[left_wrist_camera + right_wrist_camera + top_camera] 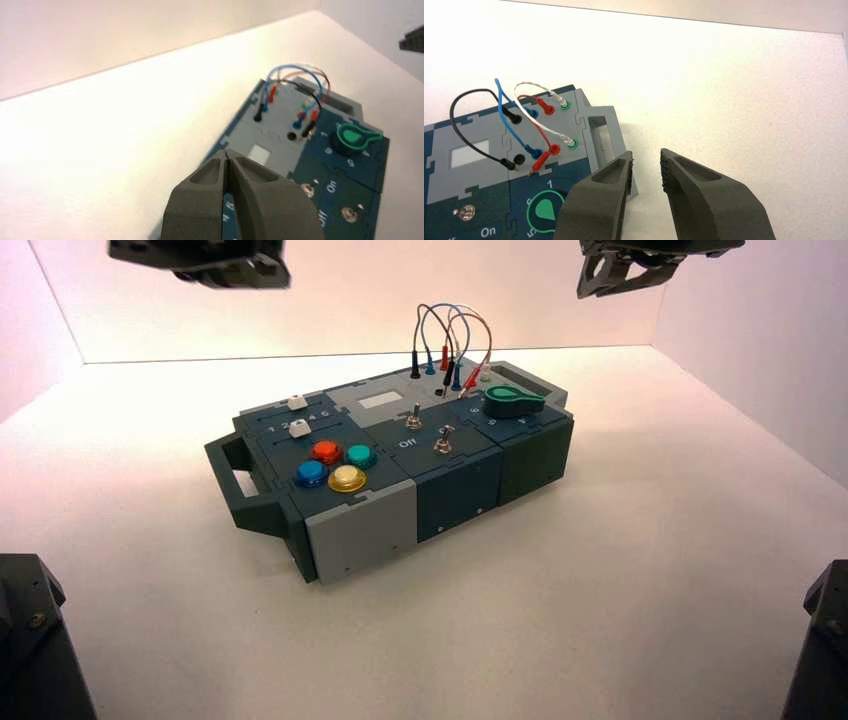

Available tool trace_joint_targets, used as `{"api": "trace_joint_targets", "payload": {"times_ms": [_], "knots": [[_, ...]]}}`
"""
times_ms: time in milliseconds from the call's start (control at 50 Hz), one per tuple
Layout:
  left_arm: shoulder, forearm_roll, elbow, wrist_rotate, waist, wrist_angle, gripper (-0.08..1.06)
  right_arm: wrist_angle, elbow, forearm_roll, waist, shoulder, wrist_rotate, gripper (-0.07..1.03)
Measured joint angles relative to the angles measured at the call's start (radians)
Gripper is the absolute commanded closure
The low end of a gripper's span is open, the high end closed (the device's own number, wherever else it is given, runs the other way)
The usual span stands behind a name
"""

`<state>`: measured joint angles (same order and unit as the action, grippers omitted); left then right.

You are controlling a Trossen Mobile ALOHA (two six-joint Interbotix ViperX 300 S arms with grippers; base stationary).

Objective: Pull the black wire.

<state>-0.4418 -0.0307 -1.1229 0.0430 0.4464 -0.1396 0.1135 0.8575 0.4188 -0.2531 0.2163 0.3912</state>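
Observation:
The black wire (451, 114) arches over the grey panel at the far end of the box (360, 525). One of its black plugs (514, 118) stands in a socket beside a blue plug. The other (507, 161) lies low next to an open black socket. The wire also shows in the high view (415, 365) and the left wrist view (258, 116). My right gripper (646, 167) is open and empty, raised beyond the box's handle end, apart from the wires. My left gripper (227, 156) is shut and empty, held high above the box's slider side.
Blue, red and white leads (531, 122) cross beside the black one. A green knob (512, 400) sits next to the sockets. Two toggle switches (412, 418), two white sliders (296, 402) and several coloured buttons (347, 478) fill the rest of the box. White walls stand behind.

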Motion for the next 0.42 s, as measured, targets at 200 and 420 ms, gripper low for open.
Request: {"api": "trace_joint_targets", "payload": {"times_ms": [200,420], "knots": [[-0.055,-0.002,-0.029,-0.002,-0.092,-0.009,1.01,-0.015,0.006,0.002,0.002,-0.011,0.0,0.64],[-0.072,-0.008,-0.091,-0.002,-0.098,-0.101,1.01,-0.028,0.011,0.002,0.002,-0.015,0.0,0.64]]}}
